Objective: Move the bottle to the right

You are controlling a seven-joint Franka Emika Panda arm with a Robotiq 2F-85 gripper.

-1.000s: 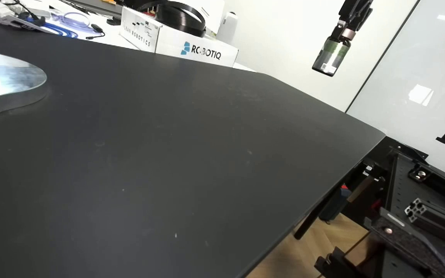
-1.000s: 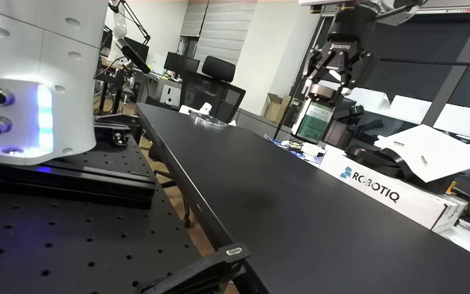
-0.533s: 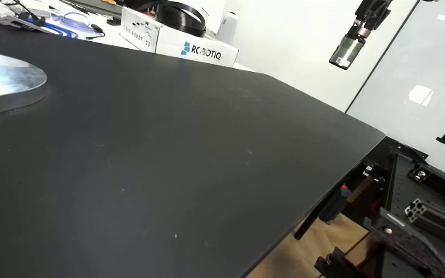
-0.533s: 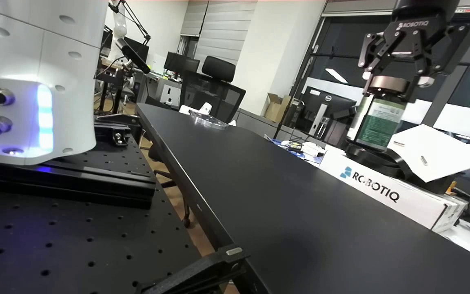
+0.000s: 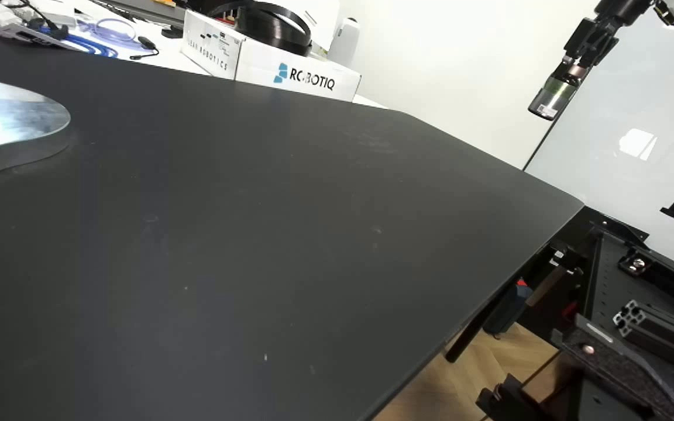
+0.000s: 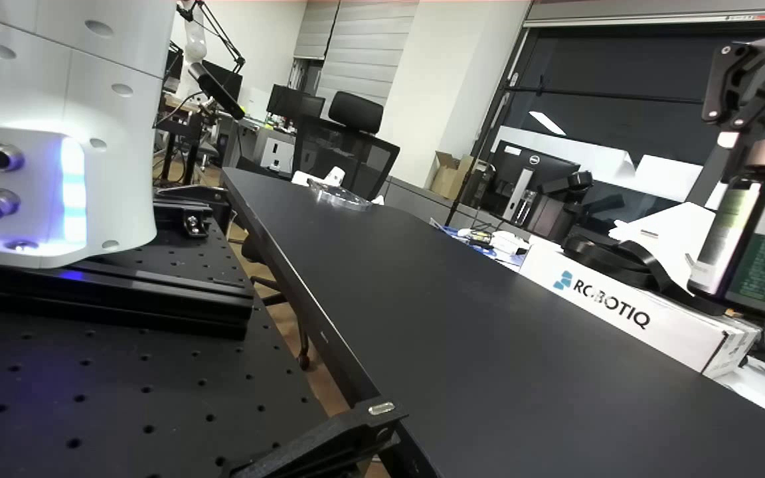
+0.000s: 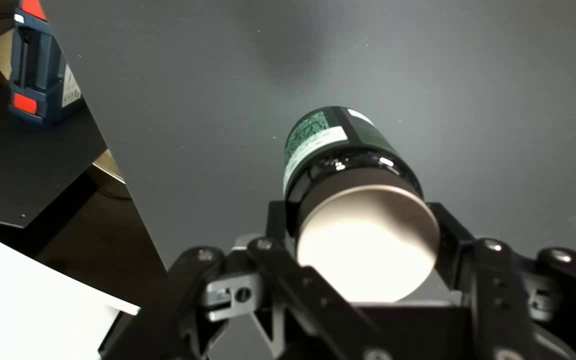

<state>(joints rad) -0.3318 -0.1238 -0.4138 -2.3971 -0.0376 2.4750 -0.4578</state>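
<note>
End effector [image 7: 361, 222]: clasping bottle [image 5: 555, 95] | now farther right in both exterior views

Bright in both exterior views. Glaring off glossy slab [image 5: 15, 117], left edge in an exterior view; faintly bluish on desk [image 5: 243, 234], lower left. Glowing blue-white from light strip [image 6: 74, 192], left in an exterior view; streaked with reflection in dark window [image 6: 621, 60], upper right. Blown out atop bottle [image 7: 355, 200] in wrist view; softly shadowed top centre; blurred on pincer [image 7: 360, 217], bottom.
</note>
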